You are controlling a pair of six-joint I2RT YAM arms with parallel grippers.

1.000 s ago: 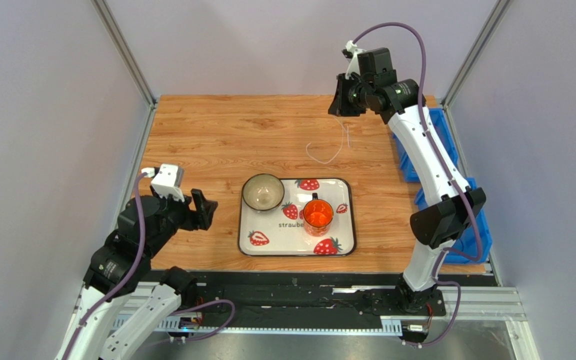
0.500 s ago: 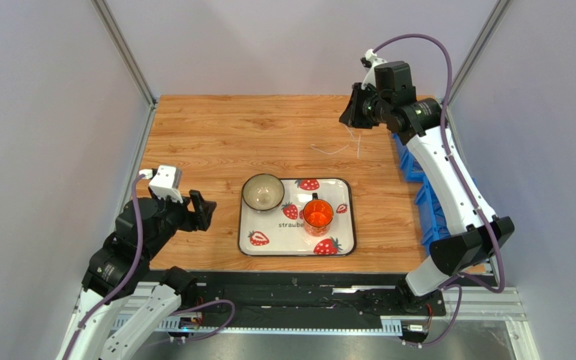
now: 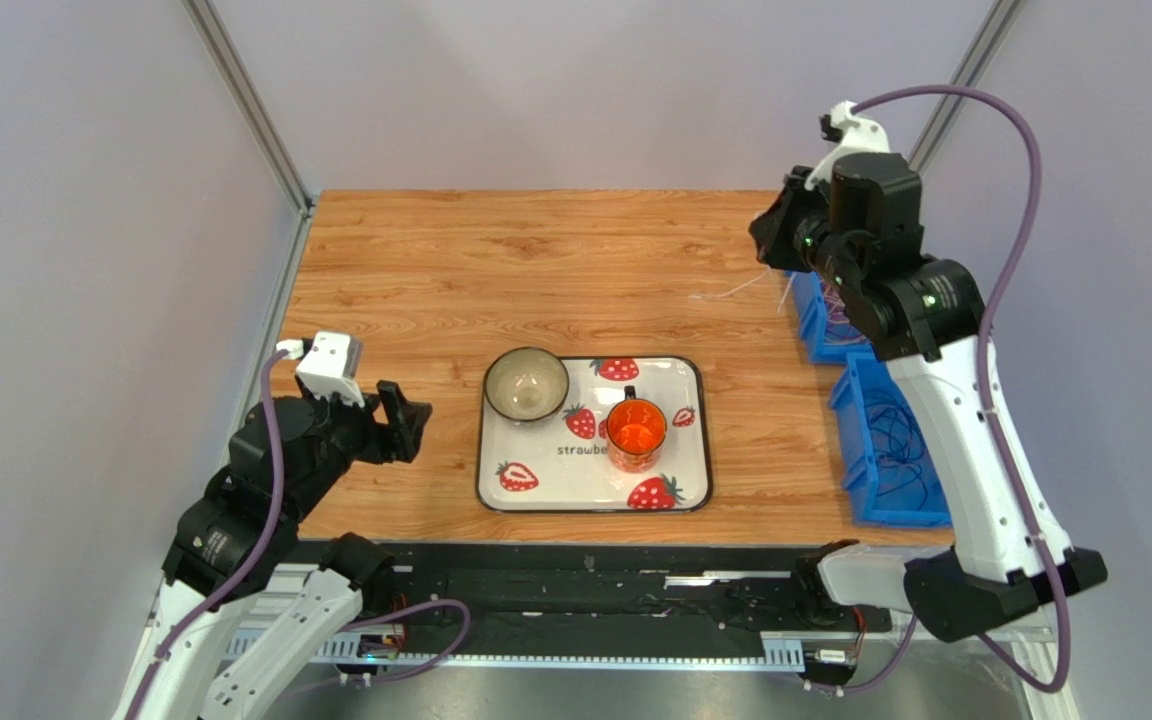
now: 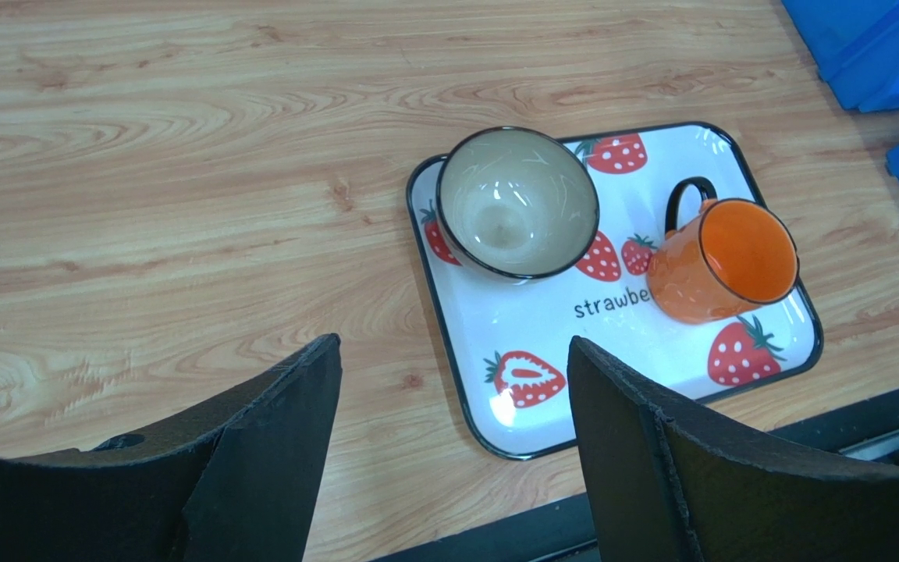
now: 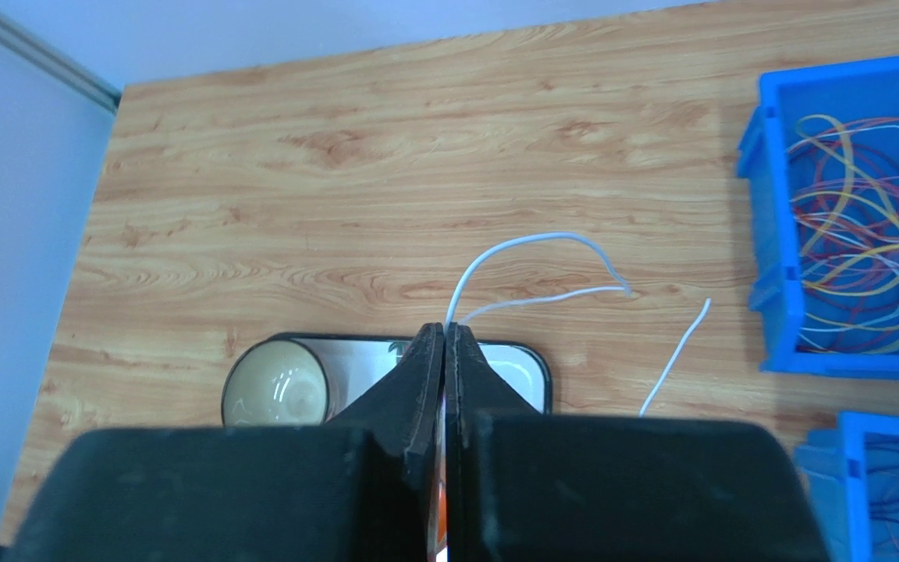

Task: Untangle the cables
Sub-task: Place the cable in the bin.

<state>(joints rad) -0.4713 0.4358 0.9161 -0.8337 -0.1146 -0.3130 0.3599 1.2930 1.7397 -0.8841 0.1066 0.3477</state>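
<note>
Cables (image 3: 898, 438) fill blue bins (image 3: 847, 435) at table's (image 3: 432, 270) right edge; left gripper (image 3: 399, 420) released near left edge. Left wrist: jaws wide left of strawberry tray (image 4: 501, 334). Right wrist: right gripper (image 5: 444, 340) clenched on white cable (image 5: 536, 239) looping over table's far right part.

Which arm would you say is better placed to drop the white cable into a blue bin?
Right: the right gripper is shut on the white cable near the blue bin; the left gripper hangs open by the tray.

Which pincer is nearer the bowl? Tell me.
Left. The left pincer hovers open just left of the bowl; the right pincer, shut on a white cable, is raised at the table's far-right corner.
</note>
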